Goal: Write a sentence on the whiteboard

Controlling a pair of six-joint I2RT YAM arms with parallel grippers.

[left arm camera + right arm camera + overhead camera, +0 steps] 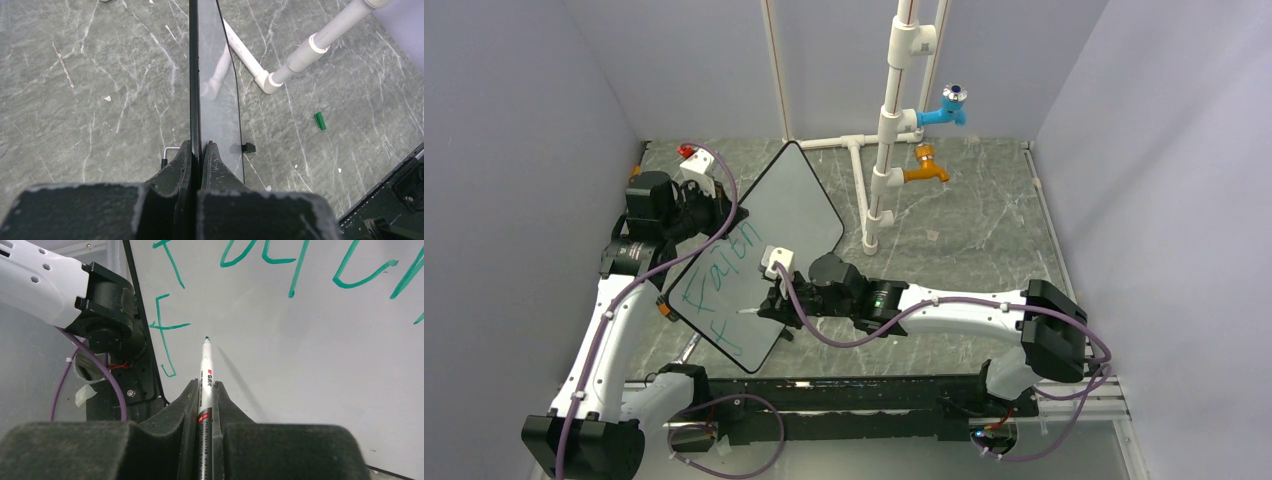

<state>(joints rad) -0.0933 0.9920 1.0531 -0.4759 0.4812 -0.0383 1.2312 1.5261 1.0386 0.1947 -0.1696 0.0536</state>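
Observation:
The whiteboard (799, 205) is held tilted above the table. My left gripper (694, 205) is shut on its left edge, and the left wrist view shows the board's black rim (194, 75) edge-on between my fingers. The sentence (724, 270) in green reads "Faith" with an "F" (722, 332) below it. In the right wrist view the word (300, 265) and the "F" (165, 335) show close up. My right gripper (774, 305) is shut on a white marker (206, 375), its green tip at the board just right of the "F".
A white pipe frame (886, 130) with a blue tap (949, 108) and an orange tap (927, 172) stands behind the board. A small green cap (320, 121) lies on the marble table. The black rail (864, 395) runs along the near edge.

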